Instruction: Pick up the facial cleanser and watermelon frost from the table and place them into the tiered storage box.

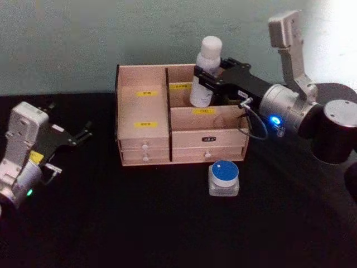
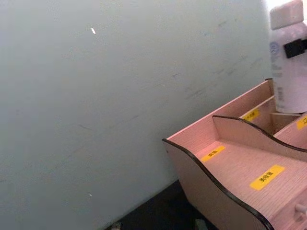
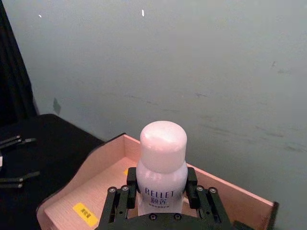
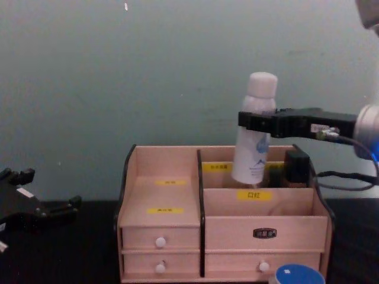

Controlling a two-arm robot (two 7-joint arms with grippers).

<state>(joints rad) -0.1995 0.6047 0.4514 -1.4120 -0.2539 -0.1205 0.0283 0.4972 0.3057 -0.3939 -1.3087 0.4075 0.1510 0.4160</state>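
Right wrist view gives the clearest writing: the facial cleanser (image 3: 162,178) carries the word "RELLET" in blue capitals on its white front, with a line of blue characters below that I cannot read. The right gripper (image 3: 162,195) pinches this bottle from both sides at the shoulder, just under the rounded cap, its black fingers (image 3: 121,197) pressed against the plastic. In the head view the right arm comes in from the right side with the forearm almost level, reaching over the right half of the tiered storage box (image 1: 145,146). The bottle's long axis is nearly vertical with a slight lean, cap upward. Its lower end is still above the right compartments, not yet inside one. The yellow labels (image 1: 146,124) on the steps have dark characters too small to read, and the drawers (image 1: 208,152) have white knobs. The watermelon frost (image 1: 224,178) stands upright on the black table (image 1: 139,223), blue lid up, just in front of the box's right drawers and not touching them. The left gripper (image 1: 83,134) is low at the left, well apart from the box, with fingers spread and holding nothing.
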